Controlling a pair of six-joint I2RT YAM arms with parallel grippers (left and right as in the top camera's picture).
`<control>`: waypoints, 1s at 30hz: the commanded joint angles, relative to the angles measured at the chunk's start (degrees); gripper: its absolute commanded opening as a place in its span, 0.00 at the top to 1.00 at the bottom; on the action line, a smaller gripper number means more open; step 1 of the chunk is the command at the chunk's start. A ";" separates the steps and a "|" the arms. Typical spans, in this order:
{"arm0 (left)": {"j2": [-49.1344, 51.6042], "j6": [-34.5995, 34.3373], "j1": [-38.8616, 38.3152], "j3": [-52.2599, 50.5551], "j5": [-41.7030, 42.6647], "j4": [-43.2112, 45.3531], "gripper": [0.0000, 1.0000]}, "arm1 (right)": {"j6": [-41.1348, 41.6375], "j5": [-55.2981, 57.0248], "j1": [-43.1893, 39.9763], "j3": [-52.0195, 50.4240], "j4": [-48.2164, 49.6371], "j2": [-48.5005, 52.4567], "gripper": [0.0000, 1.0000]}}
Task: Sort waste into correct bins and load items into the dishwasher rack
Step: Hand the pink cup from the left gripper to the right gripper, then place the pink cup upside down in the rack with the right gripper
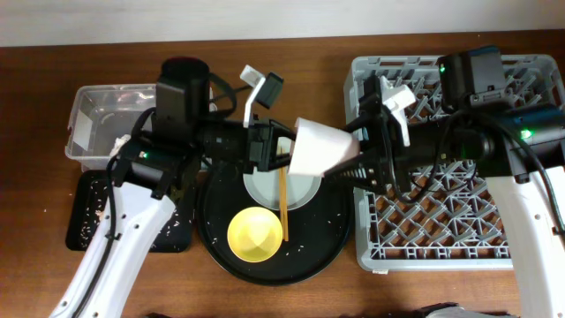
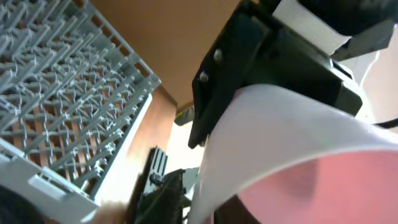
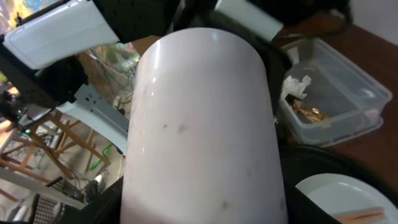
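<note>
Your white cup [image 1: 316, 146] is up in the air over the plate [image 1: 265, 190], between both arms and just short of the rack [image 1: 441, 230]. The right tool [image 1: 353, 159] looks clamped round its body. The left tool [image 1: 278, 146] is at the rim, can't tell if it's gripping. The cup's probably light, stiff and slippery, so I'd grab mid-wall, not the lip.

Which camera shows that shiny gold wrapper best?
The right wrist view: the gold wrapper lies plainly in the clear tub beside the napkin. Overhead it is too small to tell; the left wrist view misses it.
</note>
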 commanded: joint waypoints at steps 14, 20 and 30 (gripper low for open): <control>0.02 4.33 3.89 -0.09 -35.30 -12.46 0.55 | 2.80 8.26 -0.13 0.02 0.52 0.28 0.46; 0.02 4.37 6.75 -0.09 -47.30 -20.65 0.52 | 30.14 54.12 -4.63 -0.63 -1.84 0.31 0.50; 0.02 4.37 6.75 -0.11 -47.84 -22.97 0.01 | 37.44 66.31 -4.63 -27.76 9.53 0.35 0.49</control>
